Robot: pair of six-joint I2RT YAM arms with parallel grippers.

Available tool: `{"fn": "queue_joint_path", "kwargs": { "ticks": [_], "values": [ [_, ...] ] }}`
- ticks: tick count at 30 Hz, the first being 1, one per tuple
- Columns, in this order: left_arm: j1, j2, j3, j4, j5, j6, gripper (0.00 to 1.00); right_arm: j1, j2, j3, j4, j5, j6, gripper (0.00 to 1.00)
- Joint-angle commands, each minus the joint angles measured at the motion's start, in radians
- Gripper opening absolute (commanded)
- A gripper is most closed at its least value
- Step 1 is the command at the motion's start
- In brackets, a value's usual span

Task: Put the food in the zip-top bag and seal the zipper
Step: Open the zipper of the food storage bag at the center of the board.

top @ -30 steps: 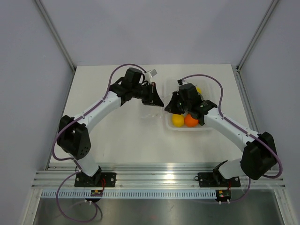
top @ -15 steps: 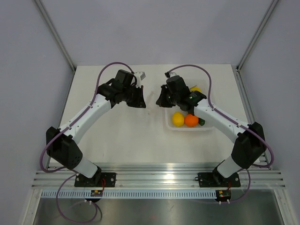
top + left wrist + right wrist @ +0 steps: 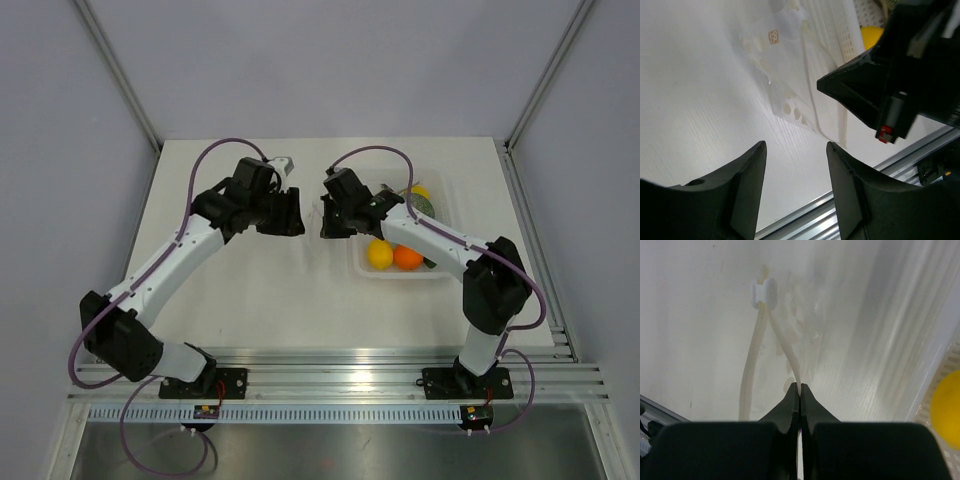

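Observation:
The clear zip-top bag (image 3: pixel 790 75) hangs crinkled from my right gripper above the white table. Its zipper (image 3: pixel 785 347) runs as a pale strip from a white slider (image 3: pixel 762 292) down into my right gripper (image 3: pixel 799 386), which is shut on that edge. My left gripper (image 3: pixel 796 145) hangs open just left of the bag with nothing between its fingers. The food, a yellow lemon (image 3: pixel 380 254), sits in the clear tray (image 3: pixel 440 275) to the right, outside the bag. From above, the left gripper (image 3: pixel 290 215) and right gripper (image 3: pixel 328 220) face each other closely.
The tray also holds an orange fruit (image 3: pixel 407 257), a green piece and a second yellow piece (image 3: pixel 420 192) at its far end. An aluminium rail (image 3: pixel 340 370) runs along the near table edge. Grey walls with metal posts stand at the back.
Both grippers have shifted left, the right one coming out from over the tray to beside the left one. The left gripper has gone from shut to open. The right stays shut.

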Motion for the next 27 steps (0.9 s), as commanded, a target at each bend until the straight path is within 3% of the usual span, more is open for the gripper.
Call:
{"fn": "queue_joint_path", "kwargs": {
  "ticks": [1, 2, 3, 6, 10, 15, 27],
  "values": [
    [0.009, -0.106, 0.013, 0.093, -0.042, -0.052, 0.47, 0.022, 0.007, 0.072, -0.024, 0.042, 0.007, 0.00],
    [0.009, -0.139, 0.001, 0.120, -0.001, -0.063, 0.38, 0.022, 0.010, 0.073, -0.022, 0.041, 0.010, 0.00],
    [0.009, -0.155, -0.036, 0.189, 0.035, -0.096, 0.20, 0.024, 0.008, 0.075, -0.022, 0.041, 0.012, 0.00],
    [0.009, -0.175, -0.110, 0.308, 0.150, -0.176, 0.00, 0.027, 0.007, 0.081, -0.022, 0.038, 0.018, 0.00],
    [0.009, -0.153, -0.194, 0.442, 0.260, -0.266, 0.00, 0.027, -0.012, 0.078, -0.019, 0.027, 0.029, 0.00],
    [0.006, -0.121, -0.248, 0.577, 0.299, -0.345, 0.00, 0.025, -0.027, 0.069, -0.018, 0.025, 0.033, 0.00],
    [-0.013, 0.015, -0.237, 0.541, 0.202, -0.334, 0.00, 0.027, -0.064, 0.047, -0.005, 0.019, 0.049, 0.00]
  ]
}}
